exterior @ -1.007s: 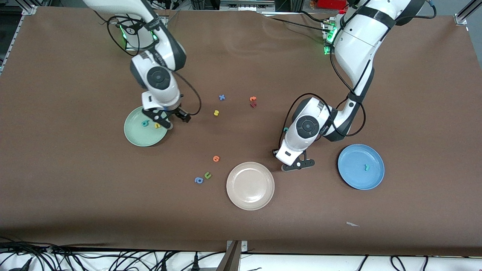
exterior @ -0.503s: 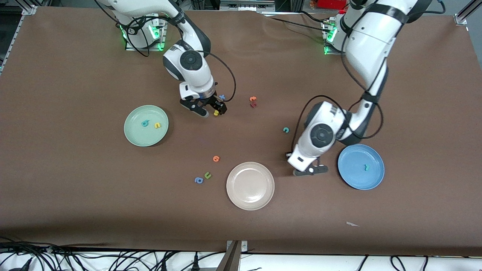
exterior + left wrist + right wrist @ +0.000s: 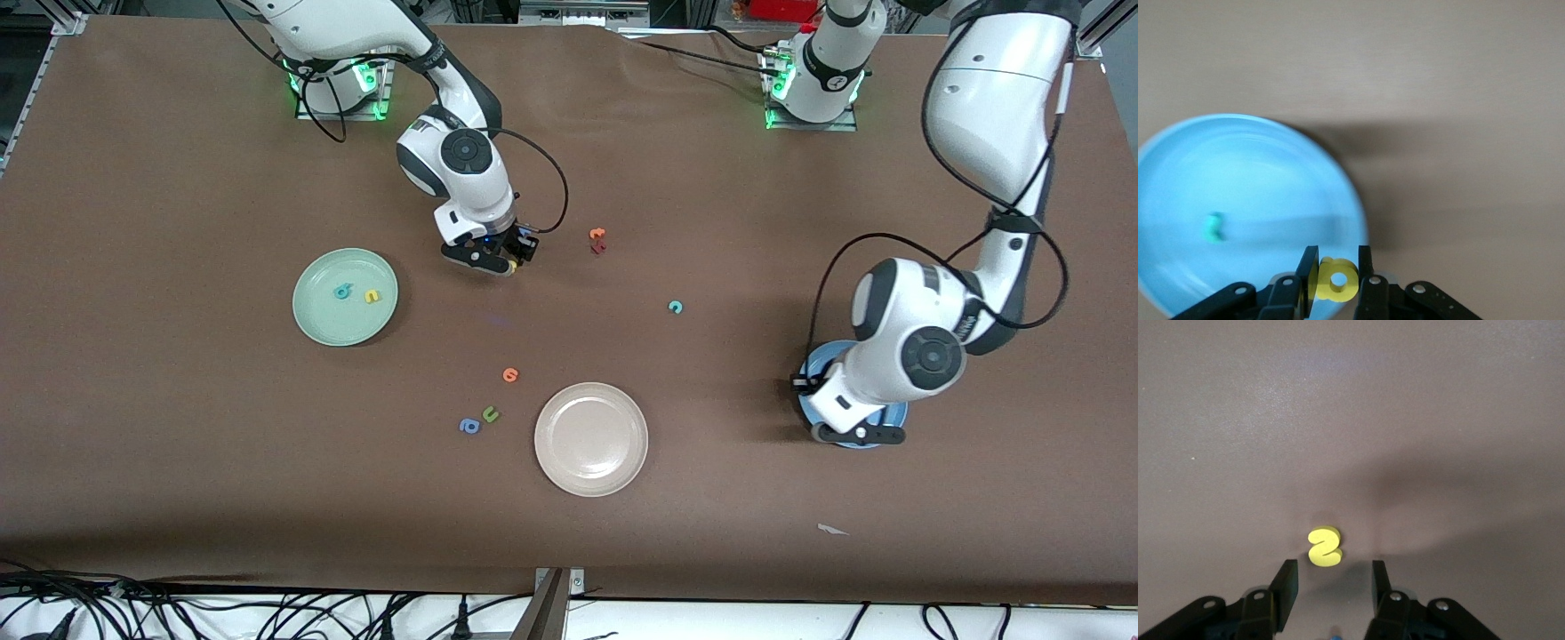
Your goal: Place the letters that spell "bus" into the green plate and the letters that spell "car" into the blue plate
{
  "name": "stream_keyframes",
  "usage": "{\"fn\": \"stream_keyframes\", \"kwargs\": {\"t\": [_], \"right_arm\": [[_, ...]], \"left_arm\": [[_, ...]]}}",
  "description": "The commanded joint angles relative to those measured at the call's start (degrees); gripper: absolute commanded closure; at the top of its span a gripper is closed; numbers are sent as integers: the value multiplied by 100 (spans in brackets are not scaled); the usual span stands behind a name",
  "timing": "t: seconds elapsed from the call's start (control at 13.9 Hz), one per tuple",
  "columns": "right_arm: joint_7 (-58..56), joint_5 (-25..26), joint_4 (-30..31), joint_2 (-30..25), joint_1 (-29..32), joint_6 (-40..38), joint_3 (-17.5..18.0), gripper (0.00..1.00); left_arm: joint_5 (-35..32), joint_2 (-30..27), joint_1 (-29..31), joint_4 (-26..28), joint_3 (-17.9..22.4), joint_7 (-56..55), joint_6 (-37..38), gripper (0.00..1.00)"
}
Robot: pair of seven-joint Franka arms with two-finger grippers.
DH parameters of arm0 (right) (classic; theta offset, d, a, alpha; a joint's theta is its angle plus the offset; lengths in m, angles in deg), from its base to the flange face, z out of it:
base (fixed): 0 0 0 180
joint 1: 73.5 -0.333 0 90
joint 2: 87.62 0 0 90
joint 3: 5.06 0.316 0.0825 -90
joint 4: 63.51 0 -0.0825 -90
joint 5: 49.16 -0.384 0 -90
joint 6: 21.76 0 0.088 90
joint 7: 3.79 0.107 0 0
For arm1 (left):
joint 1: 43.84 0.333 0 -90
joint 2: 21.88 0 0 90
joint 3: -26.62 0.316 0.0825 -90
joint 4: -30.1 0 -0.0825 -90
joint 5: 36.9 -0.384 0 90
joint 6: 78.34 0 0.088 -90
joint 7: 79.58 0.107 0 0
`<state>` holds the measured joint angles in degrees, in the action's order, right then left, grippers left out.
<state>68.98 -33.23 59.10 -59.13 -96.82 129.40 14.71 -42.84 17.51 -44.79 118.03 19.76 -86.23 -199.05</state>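
Yellow foam "s" lies flat on the brown table, well apart from the green plate toward the left arm's end. The right gripper is low over this letter, fingers apart and astride it, not clamped. Inside the green plate sit the teal "b" and the yellow "u", just beside each other.

The left gripper hangs over the rim of the blue plate, fingers closed on the yellow "a". The teal "r" lies in that plate. The teal "c" lies on the bare table, between the green plate and the blue plate, nearer the blue.

The cream-white plate stands nearer the front camera than the green plate, with an orange round letter, a green "u" and a blue "a" near it.
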Motion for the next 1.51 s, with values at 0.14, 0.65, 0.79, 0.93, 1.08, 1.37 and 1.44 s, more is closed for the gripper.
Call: {"fn": "stream_keyframes", "kwargs": {"t": [0.14, 0.65, 0.79, 0.93, 1.08, 1.37, 1.44], "right_arm": [[-61, 138, -114, 227, 20, 256, -17, 56], [-61, 550, -114, 289, 21, 300, -104, 75], [-52, 560, -114, 289, 29, 300, -105, 89], [-61, 560, -114, 228, 64, 274, -113, 91], [-140, 569, -97, 9, 91, 177, -253, 91], [-761, 595, -27, -693, 100, -1033, -771, 91], [-1182, 595, 26, -887, 100, -1306, -964, 91]], "left_arm": [[-260, 41, 254, -13, -17, 640, 83, 0], [-224, -11, -88, 600, -869, -1221, -512, 0], [-259, -99, -256, 1066, -1027, -1855, -1039, 0], [-294, -221, -361, 1584, -1168, -2277, -1540, 0], [-312, -476, -606, 2120, -1168, -2647, -1910, 0], [-312, -837, -1082, 2614, -1168, -3377, -1938, 1], [-321, -898, -1204, 2719, -1159, -3535, -1964, 2]]}}
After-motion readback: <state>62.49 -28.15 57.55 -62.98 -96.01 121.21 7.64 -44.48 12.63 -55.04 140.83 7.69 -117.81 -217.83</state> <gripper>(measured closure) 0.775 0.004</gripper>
